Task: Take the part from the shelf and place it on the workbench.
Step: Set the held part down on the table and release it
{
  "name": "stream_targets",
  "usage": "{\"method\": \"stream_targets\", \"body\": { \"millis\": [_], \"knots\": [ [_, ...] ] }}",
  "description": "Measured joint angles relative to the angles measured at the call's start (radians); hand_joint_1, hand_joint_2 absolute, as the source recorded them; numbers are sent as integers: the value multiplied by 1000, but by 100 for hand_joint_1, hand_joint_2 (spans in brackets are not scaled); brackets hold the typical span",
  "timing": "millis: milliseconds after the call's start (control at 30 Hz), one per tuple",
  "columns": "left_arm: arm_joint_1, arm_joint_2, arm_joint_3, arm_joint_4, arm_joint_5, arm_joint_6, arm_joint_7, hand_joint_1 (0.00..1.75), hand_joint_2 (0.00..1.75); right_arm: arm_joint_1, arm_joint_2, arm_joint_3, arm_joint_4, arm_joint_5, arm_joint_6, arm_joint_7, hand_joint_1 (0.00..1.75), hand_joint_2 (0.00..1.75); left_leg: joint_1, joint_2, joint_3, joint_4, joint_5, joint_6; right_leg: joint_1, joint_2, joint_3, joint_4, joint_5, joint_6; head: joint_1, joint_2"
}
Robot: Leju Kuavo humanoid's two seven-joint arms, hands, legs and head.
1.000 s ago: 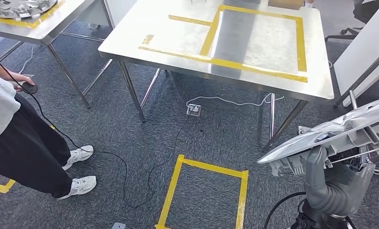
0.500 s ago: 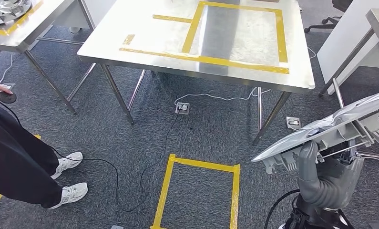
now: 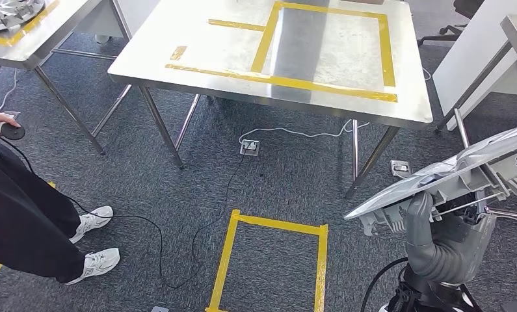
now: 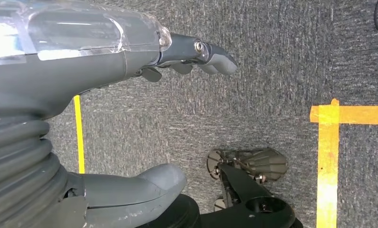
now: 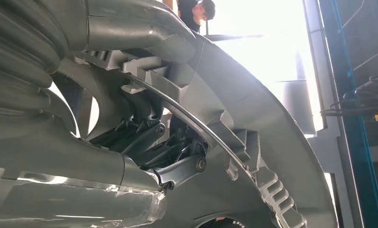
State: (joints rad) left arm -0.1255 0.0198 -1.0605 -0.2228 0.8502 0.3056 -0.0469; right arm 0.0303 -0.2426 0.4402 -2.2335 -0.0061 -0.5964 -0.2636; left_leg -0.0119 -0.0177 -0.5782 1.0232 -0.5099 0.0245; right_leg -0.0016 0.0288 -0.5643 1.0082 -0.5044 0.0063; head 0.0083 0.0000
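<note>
My right hand (image 3: 439, 242) grips a silver, disc-like part (image 3: 452, 174) with a ribbed grey underside, held tilted at the lower right of the head view. In the right wrist view my fingers (image 5: 146, 140) curl around the ribs on the part's (image 5: 272, 123) underside. The steel workbench (image 3: 210, 58), marked with a yellow tape rectangle, stands ahead, across a stretch of carpet. My left hand (image 4: 87, 71) hangs over the carpet with its fingers straight, the thumb apart and nothing in it.
A person (image 3: 21, 208) stands at the left holding a corded controller (image 3: 12, 132), its cable trailing over the floor. A yellow tape square (image 3: 272, 260) marks the carpet in front of me. A second table (image 3: 41, 42) stands far left, a white panel (image 3: 477, 52) right.
The whole picture shifted to the left a second ago as the camera moved, then held nearly still. The part stays in my right hand at the same tilt.
</note>
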Motion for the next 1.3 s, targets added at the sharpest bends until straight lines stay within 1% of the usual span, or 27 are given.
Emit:
{"method": "stream_targets", "body": {
  "millis": [233, 400, 533, 600, 633, 667, 733, 767, 800, 833, 867, 900, 933, 967, 1000, 1033, 1067, 1100, 1133, 1167, 1200, 1233, 1267, 1300],
  "knots": [
    [0, 0, 0, 0, -1, 0, 0, 0, 175, -1, 0, 0, 0, 1, 0, 0, 175, 175, 0, 0, 1, 1, -1, 1, 0, 0, 1, -1, 0, 0, 0, 0],
    [0, 0, 0, 0, -2, -1, 0, 0, 175, -2, 0, 0, 0, 0, 0, 0, 175, 175, -5, -1, 1, 3, -3, 5, -4, 0, 3, -3, 0, 4, -2, 0],
    [-1, 1, 0, 0, -2, -1, 0, 0, 175, -2, 0, 0, 0, 0, 0, 1, 175, 175, -8, -1, 3, 2, -4, 10, -7, 2, 4, -5, 1, 12, -4, 0],
    [-1, 0, 0, 0, -2, -1, 0, 0, 175, -1, 0, 0, -1, 0, 0, 1, 175, 175, -2, 3, 10, -9, 1, 18, -7, 1, 1, 2, -7, 19, -4, 0],
    [-2, 0, 0, 0, -2, -1, 0, 0, 175, -1, -1, 0, -2, 0, 0, 1, 175, 175, 2, 8, 16, -15, 3, 22, -7, -3, -10, 27, -22, 23, -1, 0],
    [-2, 0, 0, 0, -2, -1, 0, 0, 175, -1, -1, 0, -2, 0, -1, 2, 175, 175, 4, 13, 21, -20, 4, 25, -7, -10, -31, 72, -46, 28, 5, 0],
    [-1, -1, 0, 0, -2, -1, 0, 0, 175, 0, -1, 0, -2, 0, -1, 2, 175, 175, 4, 26, 28, -21, 0, 26, -10, -20, -98, 205, -102, 35, 17, 0],
    [-1, -1, 0, 0, -2, -1, 0, 0, 175, 1, -1, 0, -2, 0, -1, 2, 175, 175, 4, 33, 31, -21, -4, 25, -11, -22, -127, 258, -116, 37, 22, 0],
    [-1, -1, 0, 0, -2, -1, 0, 0, 175, 2, -1, 0, -2, 0, -2, 2, 175, 175, 4, 40, 35, -20, -8, 24, -11, -25, -141, 279, -110, 38, 25, 0],
    [-1, -1, 0, 0, -2, -1, 0, 0, 175, 3, -1, 0, -1, 0, -2, 2, 175, 175, 4, 47, 42, -20, -12, 21, -12, -28, -136, 260, -83, 37, 29, 0],
    [-1, -2, 0, 0, -2, -1, 1, 0, 175, 3, -1, 0, -1, 0, -3, 2, 175, 175, 4, 55, 50, -20, -18, 18, -12, -37, -113, 204, -41, 36, 32, 0],
    [-1, -2, 0, 0, -2, -1, 1, 0, 175, 3, -1, 0, -1, 0, -3, 2, 175, 175, 4, 62, 58, -21, -24, 14, -11, -55, -81, 135, -5, 33, 35, 0],
    [-1, -3, 0, 0, -2, -1, 0, 0, 175, 2, -1, 0, -1, 0, -4, 2, 175, 175, 1, 71, 64, -19, -31, 9, -7, -74, -52, 72, 20, 28, 38, 0],
    [-1, -3, 0, 0, -2, -1, 1, 0, 175, 1, -1, 0, 0, 0, -4, 2, 175, 175, -1, 80, 68, -19, -36, 4, -3, -89, -32, 32, 31, 21, 40, 0],
    [-1, -3, 0, 0, -2, -1, 1, 0, 175, 0, -1, 0, 0, 0, -4, 2, 175, 175, -3, 90, 71, -19, -41, -2, 2, -96, -24, 14, 29, 14, 38, 0],
    [-1, -3, 0, 0, -2, -1, 1, 0, 175, 0, -1, 0, 0, 0, -4, 2, 175, 175, -5, 102, 73, -19, -44, -7, 4, -88, -24, 10, 28, 7, 36, 0],
    [-2, -3, 0, 0, -2, -1, 1, 0, 175, 1, -1, 0, -1, 0, -4, 2, 175, 175, -4, 111, 76, -20, -48, -12, 3, -76, -24, 8, 28, -1, 32, 0],
    [-3, -3, 0, 0, -2, -1, 1, 0, 175, 1, -1, 0, -1, 0, -4, 2, 175, 175, -2, 100, 77, -15, -57, -18, 1, -65, -23, 4, 28, -6, 27, 0],
    [-5, -3, 0, 0, -2, -1, 1, 0, 175, 1, 0, -1, -2, 0, -4, 2, 175, 175, 0, 76, 70, 5, -72, -25, -2, -55, -21, 1, 30, -13, 22, 0],
    [-6, -3, 0, 0, -2, -1, 0, 0, 175, 1, 0, -1, -2, 0, -4, 2, 175, 175, 4, 48, 52, 45, -96, -31, -5, -46, -20, -2, 31, -18, 15, 0],
    [-6, -3, 0, 0, -2, -1, 0, 0, 175, 1, -1, -1, -3, 0, -4, 2, 175, 175, 8, 20, 22, 105, -125, -36, -6, -37, -19, -3, 30, -21, 6, 0],
    [-5, -3, 0, 0, -2, -1, 0, 0, 175, 0, -1, -1, -3, 0, -4, 2, 175, 175, 11, 9, -17, 175, -153, -39, -7, -27, -19, -3, 30, -24, -1, 0],
    [-4, -3, 0, 0, -2, -1, 0, 0, 175, 1, -1, -1, -2, 0, -4, 2, 175, 175, 13, 9, -53, 235, -169, -42, -7, -18, -19, -3, 28, -26, -7, 0],
    [-2, -3, 0, 0, -2, -1, 0, 0, 175, 1, 0, -1, -2, 0, -4, 3, 175, 175, 16, 11, -79, 267, -166, -45, -7, -10, -17, -2, 27, -26, -11, 0]
  ]
}}
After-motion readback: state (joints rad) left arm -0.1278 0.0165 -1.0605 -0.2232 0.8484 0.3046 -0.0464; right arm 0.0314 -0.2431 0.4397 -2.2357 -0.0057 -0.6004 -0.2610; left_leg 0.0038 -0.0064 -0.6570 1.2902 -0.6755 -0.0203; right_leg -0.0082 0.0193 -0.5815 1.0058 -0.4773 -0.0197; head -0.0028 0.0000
